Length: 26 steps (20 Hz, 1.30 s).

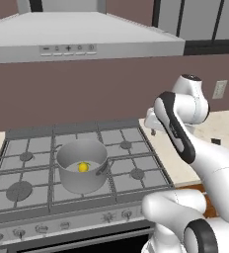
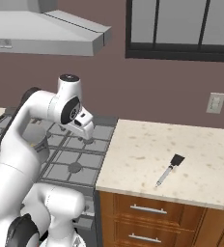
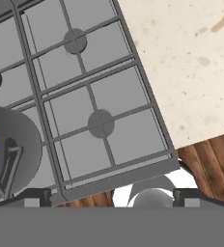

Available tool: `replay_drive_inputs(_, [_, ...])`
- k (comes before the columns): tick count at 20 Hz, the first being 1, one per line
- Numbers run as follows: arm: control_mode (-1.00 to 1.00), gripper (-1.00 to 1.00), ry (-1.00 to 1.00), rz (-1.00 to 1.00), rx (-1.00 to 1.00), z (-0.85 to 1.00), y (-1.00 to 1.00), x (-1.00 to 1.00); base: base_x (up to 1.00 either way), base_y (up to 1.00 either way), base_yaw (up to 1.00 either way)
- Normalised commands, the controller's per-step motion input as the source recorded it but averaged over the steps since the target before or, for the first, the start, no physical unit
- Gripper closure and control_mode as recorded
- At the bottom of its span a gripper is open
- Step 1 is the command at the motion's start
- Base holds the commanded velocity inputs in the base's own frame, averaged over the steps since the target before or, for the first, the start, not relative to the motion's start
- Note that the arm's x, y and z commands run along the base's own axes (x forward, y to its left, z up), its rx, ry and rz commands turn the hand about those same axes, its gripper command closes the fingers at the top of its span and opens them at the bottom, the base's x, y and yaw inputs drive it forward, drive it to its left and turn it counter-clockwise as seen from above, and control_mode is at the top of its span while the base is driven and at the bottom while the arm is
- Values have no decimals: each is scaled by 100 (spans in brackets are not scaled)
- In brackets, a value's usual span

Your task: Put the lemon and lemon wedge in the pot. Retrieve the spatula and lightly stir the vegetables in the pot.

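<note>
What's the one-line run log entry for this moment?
lemon: in pot | spatula: on counter, untouched | gripper: open, empty, above stove

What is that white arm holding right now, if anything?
Nothing. The gripper hangs over the stove with its jaws wide apart and empty. The lemon sits in the pot; the spatula lies untouched on the counter.
</note>
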Motion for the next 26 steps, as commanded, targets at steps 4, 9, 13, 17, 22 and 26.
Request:
replay_drive_inputs(4, [-100,-100,-6,0,0,-11,-30,-1,0,0,0])
replay_drive_inputs(9, [-100,-100,-12,-2,0,-9,-62,-10,0,0,0])
replay_drive_inputs(13, [-100,-100,-15,0,-3,-8,-75,-9,0,0,0])
replay_drive_inputs(17, [-100,-100,-2,0,-11,-14,-81,-1,0,0,0])
replay_drive_inputs(22, [-100,-100,-7,0,-18,-26,-85,-6,0,0,0])
replay_drive_inputs(26, [-100,-100,-2,-2,-20,-39,-82,0,0,0,0])
